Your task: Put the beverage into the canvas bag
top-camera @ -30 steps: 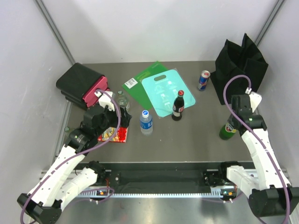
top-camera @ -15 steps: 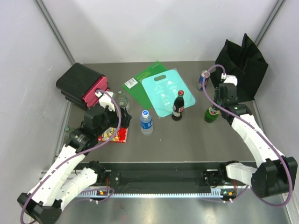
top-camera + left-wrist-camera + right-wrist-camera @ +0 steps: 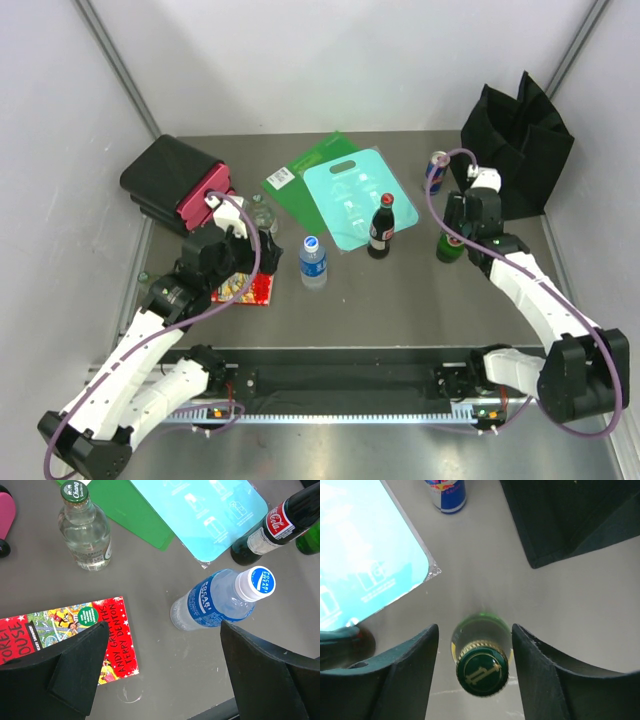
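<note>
grey table (image 3: 400,300), white walls (image 3: 330,60) round it. black bag (image 3: 520,140) far right. r gripper (image 3: 475,630) fingers apart astride green bottle (image 3: 481,671); l gripper (image 3: 164,627) spread wide.

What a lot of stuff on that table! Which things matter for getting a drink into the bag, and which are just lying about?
In the job: green bottle, canvas bag, right end effector.
Lying about: cola bottle, blue can, water bottle, clear glass bottle, picture book, teal sheet, green sheet, black case.
</note>
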`<state>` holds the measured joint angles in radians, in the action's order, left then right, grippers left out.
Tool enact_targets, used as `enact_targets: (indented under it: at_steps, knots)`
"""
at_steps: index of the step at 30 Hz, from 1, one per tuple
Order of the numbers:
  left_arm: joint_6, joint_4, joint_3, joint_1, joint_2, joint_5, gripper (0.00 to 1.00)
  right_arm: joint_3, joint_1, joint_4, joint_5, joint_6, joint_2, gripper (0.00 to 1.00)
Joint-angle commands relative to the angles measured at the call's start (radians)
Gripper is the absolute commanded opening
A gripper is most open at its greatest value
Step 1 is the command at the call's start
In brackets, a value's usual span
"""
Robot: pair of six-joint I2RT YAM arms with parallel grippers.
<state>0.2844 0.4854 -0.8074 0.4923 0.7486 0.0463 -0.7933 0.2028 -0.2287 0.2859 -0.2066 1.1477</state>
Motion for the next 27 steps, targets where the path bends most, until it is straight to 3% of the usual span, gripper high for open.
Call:
enact_targets:
  at_steps: [1, 5, 7, 8, 10, 11, 17, 22, 27]
  knots:
    - [-0.014, -0.045, 0.002, 0.006, -0.008, 0.004, 0.96, 0.035, 0.007, 0.169, 0.006, -0.013, 0.001, 0.57]
    - [-0.014, -0.042, 0.004, 0.009, -0.011, 0.015, 0.97, 0.063, 0.007, 0.204, 0.029, -0.002, -0.011, 0.46]
    - [-0.014, -0.044, 0.004, 0.011, -0.014, 0.015, 0.97, 0.060, 0.007, 0.204, 0.055, 0.016, -0.020, 0.34]
    - [-0.014, -0.044, 0.004, 0.011, -0.012, 0.015, 0.96, 0.052, 0.009, 0.198, 0.065, 0.022, -0.032, 0.22]
    - [-0.014, -0.044, 0.004, 0.011, -0.009, 0.013, 0.97, 0.036, 0.009, 0.175, 0.094, 0.047, -0.048, 0.12]
    - [-0.014, -0.044, 0.002, 0.011, -0.008, 0.012, 0.97, 0.014, 0.009, 0.167, 0.102, 0.055, -0.066, 0.00]
    - [-0.014, -0.045, 0.004, 0.012, -0.006, 0.012, 0.97, -0.125, 0.009, 0.040, 0.134, 0.082, -0.080, 0.00]
    - [-0.016, -0.044, 0.004, 0.012, -0.008, 0.012, 0.97, -0.233, 0.010, -0.064, 0.092, 0.076, -0.072, 0.00]
    - [-0.017, -0.044, 0.005, 0.014, -0.011, 0.015, 0.96, -0.446, 0.012, -0.233, 0.015, 0.082, -0.042, 0.00]
